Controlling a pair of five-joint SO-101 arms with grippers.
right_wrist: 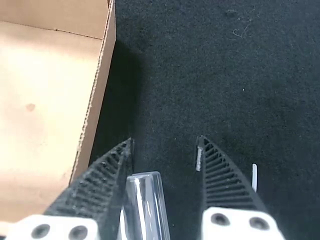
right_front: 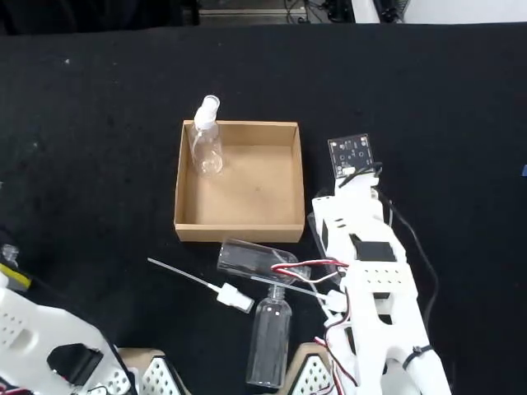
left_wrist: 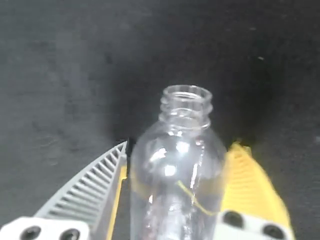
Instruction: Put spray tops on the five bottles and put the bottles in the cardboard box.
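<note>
Now | left gripper [left_wrist: 181, 146] closing on uncapped clear plastic bottle [left_wrist: 175, 175] | right gripper [right_wrist: 165, 141] part open, end of second clear bottle [right_wrist: 144, 200] between jaws, beside brown cardboard box [right_wrist: 97, 95].

Standing here, I can't read a single word, number or sign on anything on the table. The nearest thing to print is on the small black board [right_front: 350, 154] mounted on the right arm, near the right pincer [right_wrist: 164, 142]. It carries a few pale marks, too small to make out.
</note>
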